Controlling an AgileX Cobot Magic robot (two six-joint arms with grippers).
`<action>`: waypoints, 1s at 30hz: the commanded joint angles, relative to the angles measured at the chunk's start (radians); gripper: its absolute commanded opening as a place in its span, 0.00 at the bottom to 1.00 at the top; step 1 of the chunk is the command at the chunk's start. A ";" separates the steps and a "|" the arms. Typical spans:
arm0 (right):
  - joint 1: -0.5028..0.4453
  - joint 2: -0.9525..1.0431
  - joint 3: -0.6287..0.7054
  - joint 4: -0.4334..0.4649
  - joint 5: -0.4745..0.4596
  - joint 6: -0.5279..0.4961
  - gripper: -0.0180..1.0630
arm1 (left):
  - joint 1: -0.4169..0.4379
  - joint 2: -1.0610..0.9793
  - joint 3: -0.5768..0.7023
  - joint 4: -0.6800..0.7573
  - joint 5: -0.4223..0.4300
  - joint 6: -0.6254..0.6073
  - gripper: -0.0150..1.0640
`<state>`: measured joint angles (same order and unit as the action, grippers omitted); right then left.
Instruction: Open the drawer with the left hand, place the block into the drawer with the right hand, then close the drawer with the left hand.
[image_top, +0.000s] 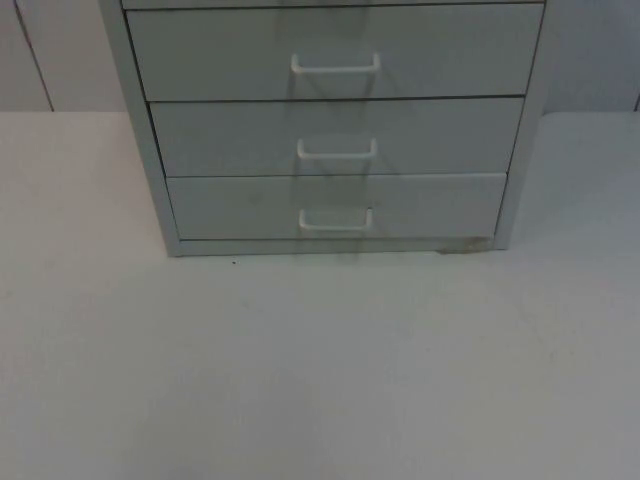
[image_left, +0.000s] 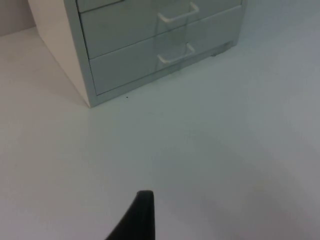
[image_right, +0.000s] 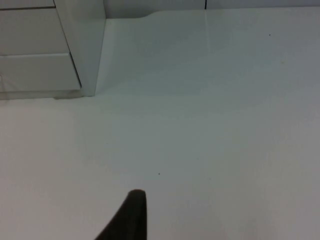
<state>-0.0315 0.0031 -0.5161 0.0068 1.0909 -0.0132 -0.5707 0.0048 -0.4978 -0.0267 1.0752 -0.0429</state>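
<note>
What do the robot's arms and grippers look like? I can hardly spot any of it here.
Little shows. The left gripper appears as one black fingertip, smooth, matte, tapering to a blunt rounded end. The right gripper shows the same kind of black tapered fingertip. No markings are visible on either.

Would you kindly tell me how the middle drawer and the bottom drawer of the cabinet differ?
The middle drawer sits above the bottom drawer. In the top view its front looks wider and taller than the bottom drawer's. Both are shut, grey, and carry a white handle at the centre.
</note>
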 joint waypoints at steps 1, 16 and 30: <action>-0.004 -0.003 0.001 0.000 -0.013 -0.002 0.99 | 0.004 -0.005 0.004 -0.009 -0.003 0.000 0.99; -0.004 -0.003 0.001 0.002 -0.013 -0.002 0.99 | 0.378 -0.005 0.004 0.009 -0.003 0.005 0.99; -0.004 -0.003 0.001 0.002 -0.013 -0.002 0.99 | 0.660 -0.005 0.004 0.009 -0.003 0.005 0.99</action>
